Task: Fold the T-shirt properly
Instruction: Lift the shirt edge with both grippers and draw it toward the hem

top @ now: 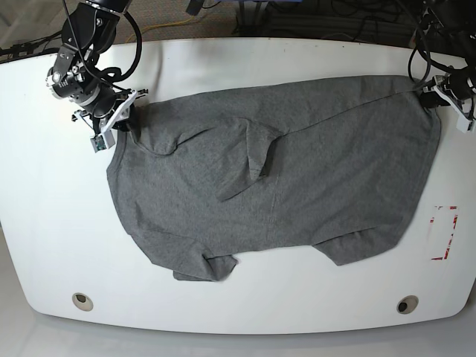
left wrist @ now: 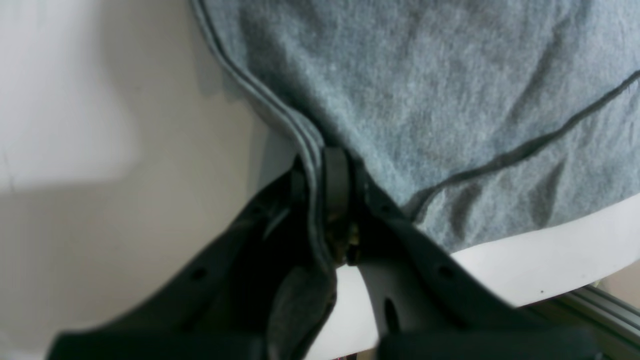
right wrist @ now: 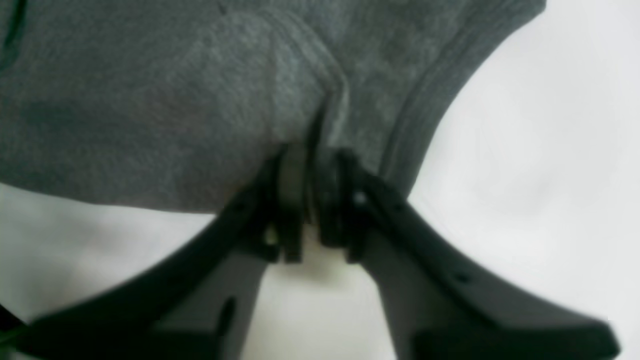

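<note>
The T-shirt (top: 297,171) lies spread over the middle of my white table (top: 44,245), a plain heather-grey knit, soft and faintly fuzzy, with no print on it. It runs crosswise: one end sits at the left, the other reaches the right side, and two rumpled lobes hang toward the near edge. A loose diagonal fold ridges the cloth left of centre, with shallow wrinkles around it. My right gripper (top: 119,123) is pressed together on the shirt's far-left corner; in its wrist view my right claw (right wrist: 312,175) has black jaws pinching a bunched, ribbed-looking fold of grey cloth, though that view is blurred. My left gripper (top: 433,99) pinches the far-right corner; in its wrist view my left claw (left wrist: 320,180) has the stitched, layered hem (left wrist: 260,95) running straight into its closed dark jaws, with the knit looking bluish-grey and pilled. Near the right edge of the table is a small red-and-white marking (top: 443,233), and two round metal-rimmed holes (top: 82,300) sit along the near edge.
</note>
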`<action>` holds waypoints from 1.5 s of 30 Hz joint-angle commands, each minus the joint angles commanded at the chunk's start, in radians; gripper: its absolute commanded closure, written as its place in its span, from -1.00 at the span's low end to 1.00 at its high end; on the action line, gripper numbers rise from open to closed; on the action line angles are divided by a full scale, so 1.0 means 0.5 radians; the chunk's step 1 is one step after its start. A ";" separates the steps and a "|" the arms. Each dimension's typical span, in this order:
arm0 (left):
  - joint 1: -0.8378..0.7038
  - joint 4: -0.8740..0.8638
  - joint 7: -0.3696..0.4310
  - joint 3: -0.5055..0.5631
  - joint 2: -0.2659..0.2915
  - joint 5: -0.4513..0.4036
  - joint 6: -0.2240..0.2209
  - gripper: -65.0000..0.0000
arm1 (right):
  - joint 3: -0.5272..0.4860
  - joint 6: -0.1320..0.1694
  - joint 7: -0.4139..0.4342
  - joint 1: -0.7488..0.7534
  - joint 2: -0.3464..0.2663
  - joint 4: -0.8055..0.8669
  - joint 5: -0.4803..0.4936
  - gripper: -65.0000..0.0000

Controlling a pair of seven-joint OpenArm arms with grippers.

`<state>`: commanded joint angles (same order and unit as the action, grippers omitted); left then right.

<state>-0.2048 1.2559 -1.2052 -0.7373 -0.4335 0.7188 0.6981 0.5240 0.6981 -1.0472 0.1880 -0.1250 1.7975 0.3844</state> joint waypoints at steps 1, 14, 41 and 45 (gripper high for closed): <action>0.000 0.000 0.000 0.000 0.000 0.000 0.000 0.91 | 0.000 0.000 -0.021 0.003 0.000 0.003 0.000 0.48; -0.003 0.000 0.000 0.006 0.000 -0.003 0.000 0.91 | -0.003 0.000 -0.040 -0.064 0.009 -0.083 0.000 0.47; 0.046 0.000 0.000 0.012 -0.003 -0.003 0.000 0.91 | -0.190 0.000 -0.028 -0.110 0.043 -0.123 -0.003 1.00; 0.055 0.040 0.000 0.086 -0.018 -0.003 0.000 0.91 | -0.190 0.000 -0.031 -0.068 0.046 0.009 -0.003 1.00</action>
<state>-0.1772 1.2758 -1.2052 -0.6943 -0.4427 0.7173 0.6981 0.4289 0.6981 -1.0625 0.1542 -0.1020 1.8021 0.3828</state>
